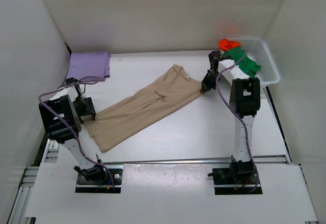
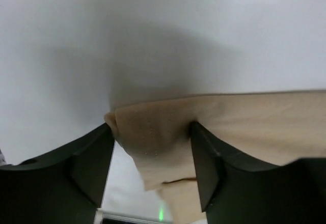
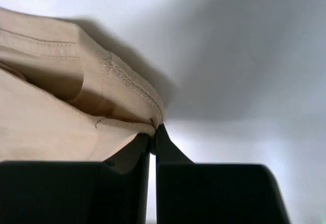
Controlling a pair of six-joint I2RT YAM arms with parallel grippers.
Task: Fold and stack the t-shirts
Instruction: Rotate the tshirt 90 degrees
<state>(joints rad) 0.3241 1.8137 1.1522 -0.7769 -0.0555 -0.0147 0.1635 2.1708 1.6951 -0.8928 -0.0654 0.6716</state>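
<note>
Pinching beige t-shirt (image 1: pixel 145 107), right gripper (image 3: pixel 153 132) closed, left gripper (image 2: pixel 153 150) wide

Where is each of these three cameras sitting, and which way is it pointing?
Top external: fixed above and behind the arms, looking down on the white table, both arms, the beige t-shirt, the folded lilac t-shirt and the mesh basket.
Left wrist: on the left arm, looking past the left end effector, whose open fingers straddle a beige corner.
Right wrist: on the right arm, looking past the right end effector, shut on the beige hem.
Shared: all three show the beige t-shirt.
</note>
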